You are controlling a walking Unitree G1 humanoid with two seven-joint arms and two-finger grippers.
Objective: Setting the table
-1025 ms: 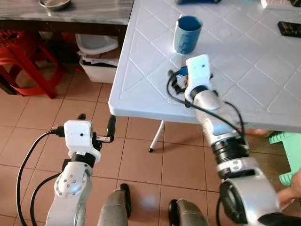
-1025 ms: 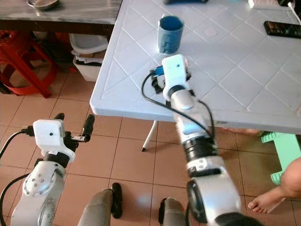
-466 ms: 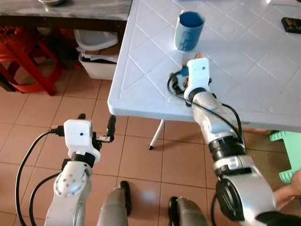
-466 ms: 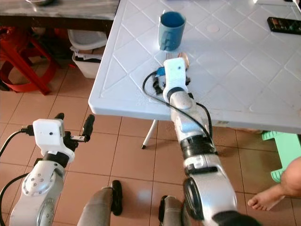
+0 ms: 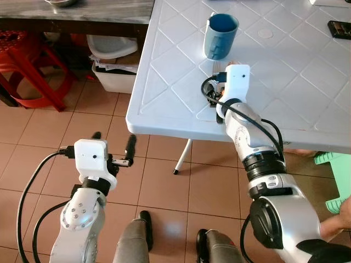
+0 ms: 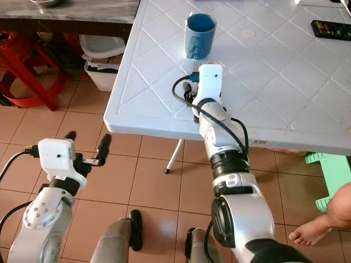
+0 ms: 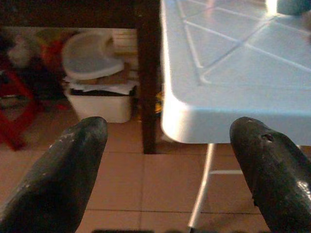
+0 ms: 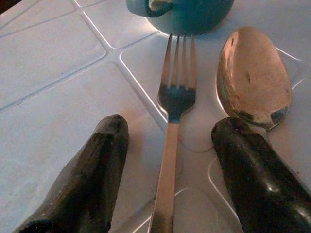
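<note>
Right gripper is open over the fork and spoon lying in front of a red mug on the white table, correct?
Not quite: the mug is blue, not red, as both eye views show. The rest holds: the right gripper is open over the fork and spoon, which lie in front of the mug on the white table.

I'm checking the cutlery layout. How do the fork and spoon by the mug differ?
The fork ends in flat tines; the spoon ends in a rounded bowl. The fork lies between the open right claw's fingers, while the spoon's bowl sits beside one finger. Both are shiny metal, lying side by side on the white table, heads toward the mug.
</note>
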